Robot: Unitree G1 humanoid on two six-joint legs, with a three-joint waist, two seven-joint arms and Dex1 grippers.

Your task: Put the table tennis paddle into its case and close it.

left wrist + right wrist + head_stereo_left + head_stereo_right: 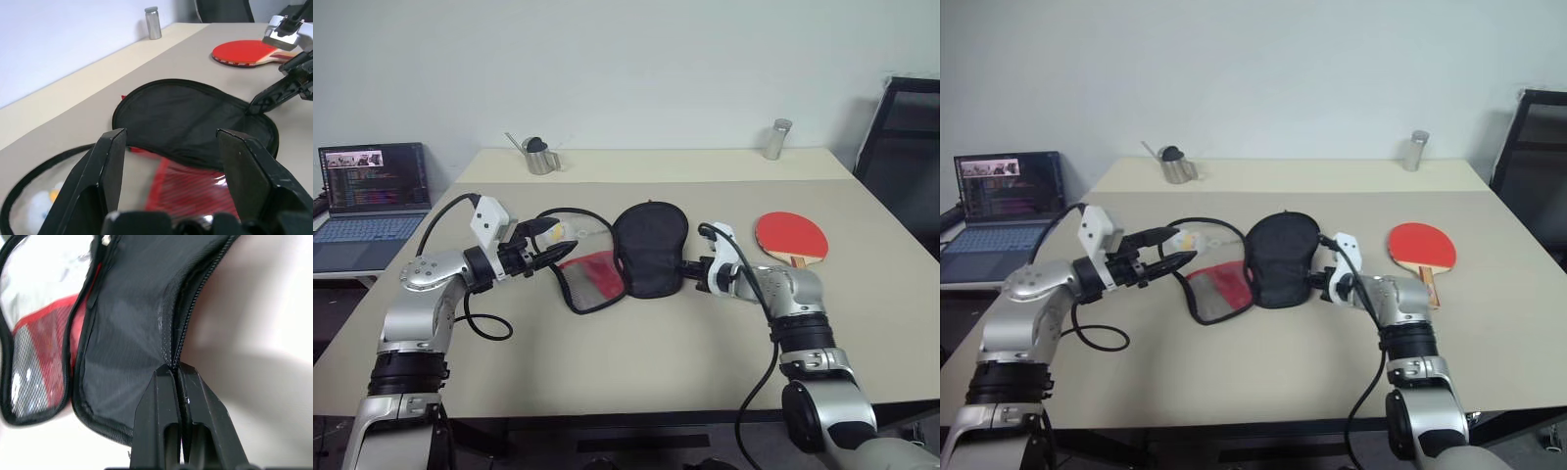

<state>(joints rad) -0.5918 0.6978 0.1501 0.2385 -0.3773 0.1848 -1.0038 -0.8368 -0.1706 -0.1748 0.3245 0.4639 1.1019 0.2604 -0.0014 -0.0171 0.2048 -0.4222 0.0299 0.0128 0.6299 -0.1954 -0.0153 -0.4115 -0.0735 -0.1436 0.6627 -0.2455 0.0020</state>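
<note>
The case (651, 250) lies unzipped at the middle of the table, its black flap folded up and over. Its other half, with the red mesh lining (592, 274), lies flat to the left. My right gripper (690, 266) is shut on the zipper edge of the black flap (146, 308) at its right side. At the case's left rim my left gripper (546, 247) hovers open, nothing between its fingers (110, 161), with a small white-yellow tag (555, 232) beside it. The table tennis paddle (791, 237), red face up, lies on the table right of the case, beyond my right arm.
An open laptop (372, 191) sits on a lower desk at the left. A small metal watering can (540, 155) and a metal cylinder (777, 139) stand on the table behind. A black chair (901, 147) is at the far right.
</note>
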